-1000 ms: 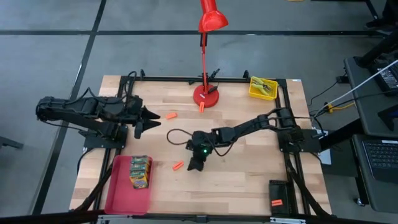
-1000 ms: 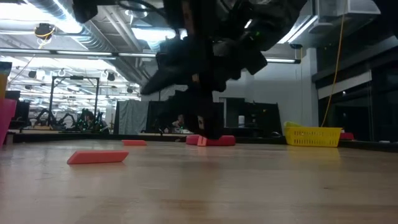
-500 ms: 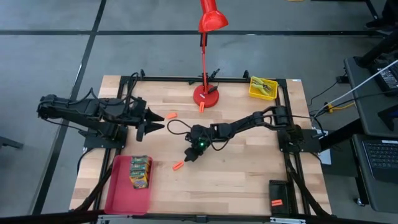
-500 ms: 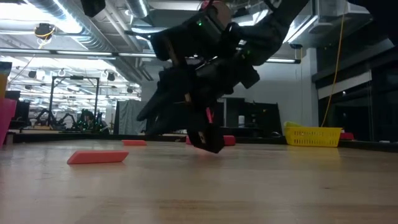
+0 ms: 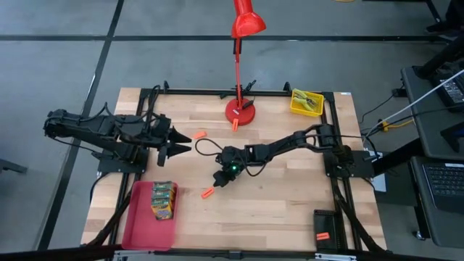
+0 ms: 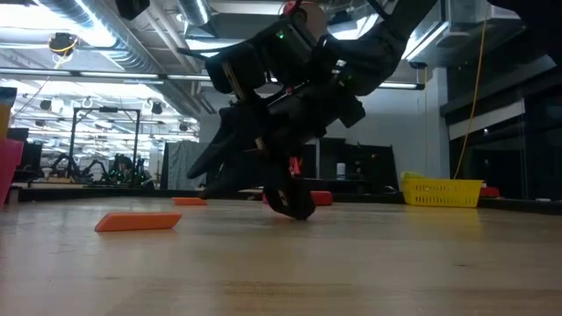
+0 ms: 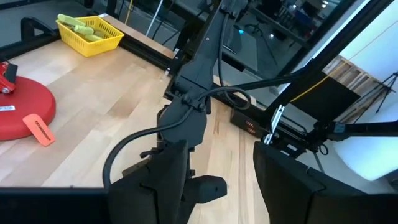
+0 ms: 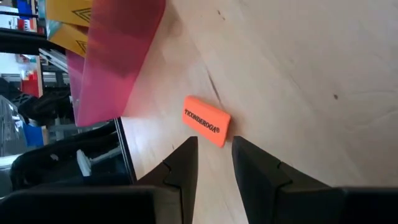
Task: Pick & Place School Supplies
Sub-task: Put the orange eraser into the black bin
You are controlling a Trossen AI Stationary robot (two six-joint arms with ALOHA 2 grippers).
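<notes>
From above, the right gripper (image 5: 220,181) is now reaching toward the eraser (image 5: 207,193) at its seven o'clock, having swung over from beside it; wrist view: its narrowed but parted fingers (image 8: 184,163) are lining up on the eraser (image 8: 206,121), not yet pinching, while the left gripper (image 5: 183,143), spread, is waiting at nine o'clock.

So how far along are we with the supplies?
Done: the crayon boxes sit in the red tray. In hand: the right gripper, empty and part open, points at the orange eraser near the tray, not gripping it. Left: that eraser, one by the open left gripper, one at the lamp base.
</notes>
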